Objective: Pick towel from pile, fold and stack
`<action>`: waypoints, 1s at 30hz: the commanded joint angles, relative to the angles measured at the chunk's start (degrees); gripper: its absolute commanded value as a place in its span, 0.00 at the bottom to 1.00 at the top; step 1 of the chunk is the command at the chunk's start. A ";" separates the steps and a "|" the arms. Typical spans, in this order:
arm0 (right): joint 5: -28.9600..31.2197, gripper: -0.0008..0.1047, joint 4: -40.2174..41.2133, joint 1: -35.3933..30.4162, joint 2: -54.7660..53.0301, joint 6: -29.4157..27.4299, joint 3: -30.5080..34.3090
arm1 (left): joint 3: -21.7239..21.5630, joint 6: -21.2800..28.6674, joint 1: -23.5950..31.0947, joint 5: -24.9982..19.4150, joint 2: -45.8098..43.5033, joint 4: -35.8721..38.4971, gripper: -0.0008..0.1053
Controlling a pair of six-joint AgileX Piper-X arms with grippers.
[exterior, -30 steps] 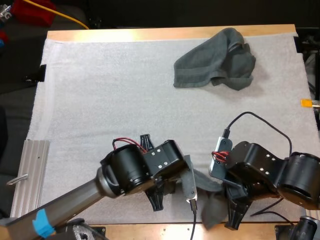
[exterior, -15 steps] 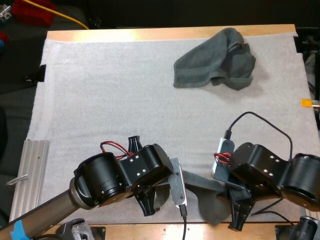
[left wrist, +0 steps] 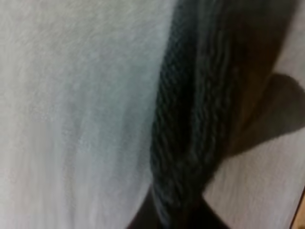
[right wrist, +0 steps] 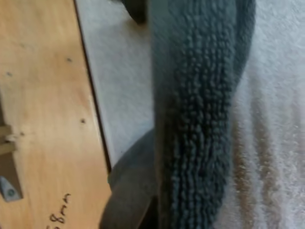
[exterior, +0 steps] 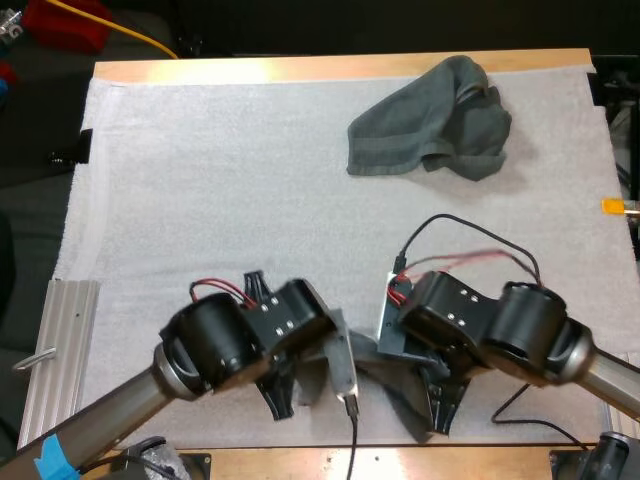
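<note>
A dark grey-green towel (exterior: 386, 362) hangs stretched between my two grippers just above the mat's near edge. My left gripper (exterior: 280, 398) is shut on its left end, and the cloth bunches under that arm. My right gripper (exterior: 438, 412) is shut on its right end. In the left wrist view the towel (left wrist: 190, 124) runs as a thick dark fold over the white mat. The right wrist view has the same towel (right wrist: 200, 95) hanging beside the table's wooden front edge. A second, crumpled towel (exterior: 430, 120) lies at the mat's far right.
A ribbed metal rail (exterior: 58, 345) lies off the mat's left side near the front. The wooden table edge (exterior: 420, 462) runs just in front of both grippers. Open white mat (exterior: 220, 180) spreads across the middle and left.
My right arm has swung left toward the left arm, shortening the towel span between them. The left arm slid left and turned a little. The crumpled towel has not moved.
</note>
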 commanded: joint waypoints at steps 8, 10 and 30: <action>3.09 0.02 -6.18 -6.74 1.81 -2.96 -0.39 | -0.03 8.30 8.35 0.54 -0.10 -3.14 0.01; 3.90 0.02 -7.32 -7.95 2.65 -3.65 -0.28 | -0.03 9.66 9.34 2.39 0.03 -6.12 0.01; 11.90 0.02 -19.36 -14.85 9.96 -6.84 0.71 | -0.03 13.23 15.31 -3.65 14.67 -16.36 0.01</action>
